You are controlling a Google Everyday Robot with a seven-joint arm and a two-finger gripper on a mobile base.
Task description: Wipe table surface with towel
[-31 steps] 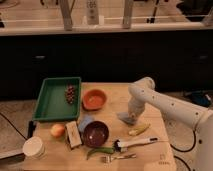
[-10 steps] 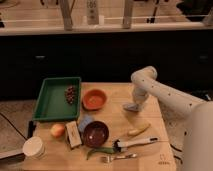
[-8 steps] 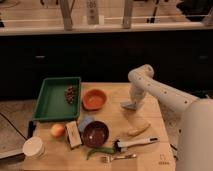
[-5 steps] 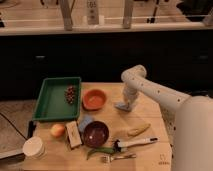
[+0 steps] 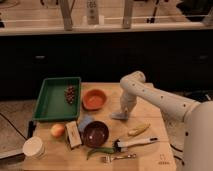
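Observation:
A small pale grey towel (image 5: 119,116) lies bunched on the wooden table (image 5: 155,116), near its middle. My gripper (image 5: 123,112) points straight down onto it from the white arm that reaches in from the right. It is shut on the towel and presses it to the tabletop, just right of the orange bowl (image 5: 94,99).
A green tray (image 5: 52,102) with grapes (image 5: 70,93) sits at the left. In front stand a dark bowl (image 5: 95,133), an orange fruit (image 5: 57,130), a small box (image 5: 73,134), a white cup (image 5: 34,147), a yellow item (image 5: 138,130), a white-handled brush (image 5: 136,143), a green pepper (image 5: 100,150) and a fork (image 5: 120,158).
My gripper has slid with the towel leftward across the table, from the right part towards the orange bowl. The other objects have not moved.

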